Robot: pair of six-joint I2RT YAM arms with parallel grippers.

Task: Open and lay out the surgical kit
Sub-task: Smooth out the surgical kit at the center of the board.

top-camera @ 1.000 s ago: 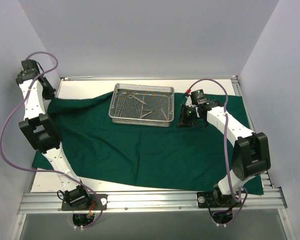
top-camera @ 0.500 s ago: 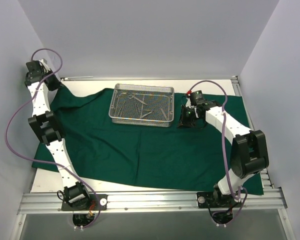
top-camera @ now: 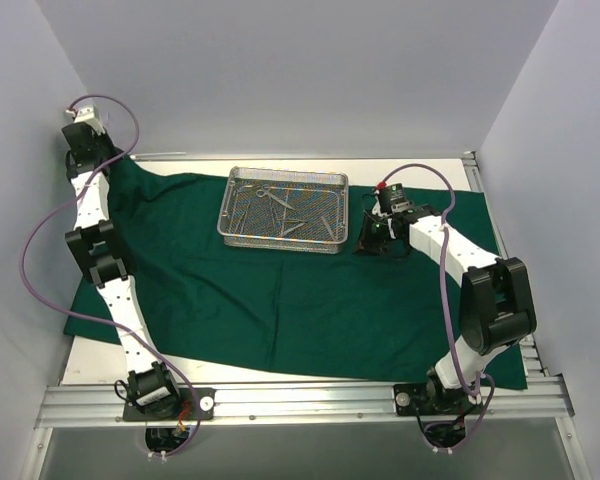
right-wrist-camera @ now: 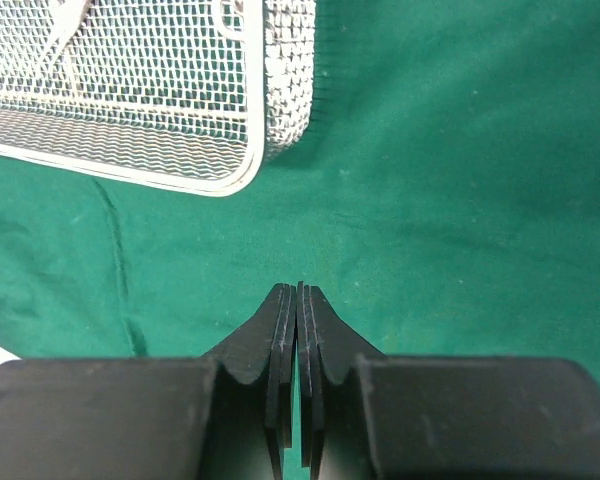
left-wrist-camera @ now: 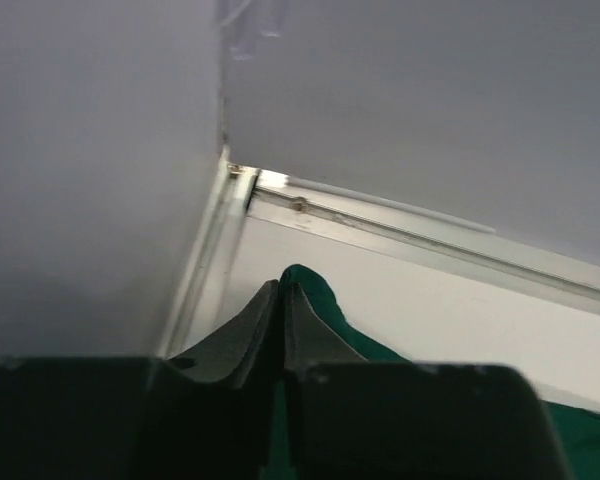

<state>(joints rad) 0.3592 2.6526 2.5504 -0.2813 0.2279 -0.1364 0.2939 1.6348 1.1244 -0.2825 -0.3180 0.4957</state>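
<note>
The dark green cloth (top-camera: pixel 280 300) of the surgical kit lies spread across the table. The silver wire-mesh tray (top-camera: pixel 280 246) stands on its far middle part, holding several slim steel instruments (top-camera: pixel 280 212). My left gripper (top-camera: pixel 113 158) is at the far left corner of the table, shut on the cloth's corner. In the left wrist view that corner (left-wrist-camera: pixel 322 298) pokes out past the gripper (left-wrist-camera: pixel 280 286). My right gripper (top-camera: pixel 366 242) rests low over the cloth just right of the tray. Up close this gripper (right-wrist-camera: pixel 298 290) is shut with nothing in it, and the tray's corner (right-wrist-camera: pixel 285 90) is ahead to the left.
Grey walls close in the table on three sides. An aluminium rail (left-wrist-camera: pixel 400 225) runs along the far edge, close ahead of the left gripper. A bare white tabletop strip (top-camera: pixel 420 172) shows behind the cloth. The arm bases sit on the near rail (top-camera: pixel 300 400).
My left arm has stretched toward the far left corner, drawing the cloth's corner out that way and flattening the left side. The right arm has barely moved.
</note>
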